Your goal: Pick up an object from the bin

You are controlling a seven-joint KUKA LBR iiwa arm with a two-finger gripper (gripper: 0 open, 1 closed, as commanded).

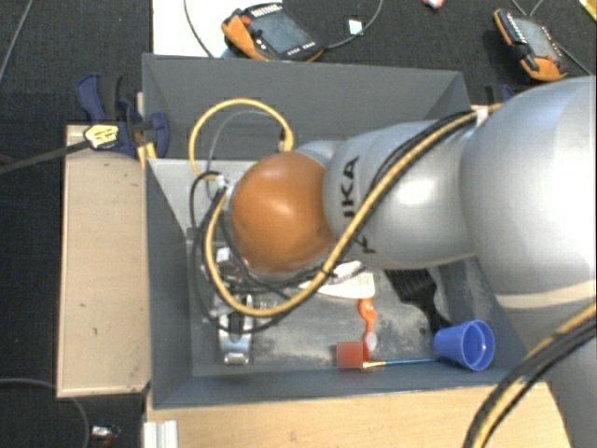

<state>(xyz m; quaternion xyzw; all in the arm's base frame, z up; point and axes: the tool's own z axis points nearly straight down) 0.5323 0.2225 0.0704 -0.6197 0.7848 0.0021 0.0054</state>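
Candidate objects: no single object can be identified as the one being taken. The gripper (234,342) is low in the lower-left part of the bin (308,91), close to the floor and near the left and lower walls. Whether anything lies beneath it cannot be told, as the wrist hides that area. Whether the gripper is spread or pressed together also cannot be told.

Nearest objects, all to the gripper's right on the grey floor:
- A small red block (350,355) is near the lower wall, apart from the gripper.
- A narrow orange piece (367,314) is just above the block and seems to reach down to it.
- A white object (353,286) is above the orange piece, partly covered by the arm.
- A thin blue stick (403,363) with a yellowish end lies along the lower wall, running from the red block to the blue cup.
- A blue cup (466,345) lies on its side in the lower-right corner, with its mouth showing.
- A black object (415,292) is above and to the left of the cup, partly under the arm.

Robot: the silver arm (420,203) enters from the right and crosses the bin. Its rounded orange cover (278,211) sits above the gripper. A yellow cable (233,110) loops over the cover and down around the wrist.
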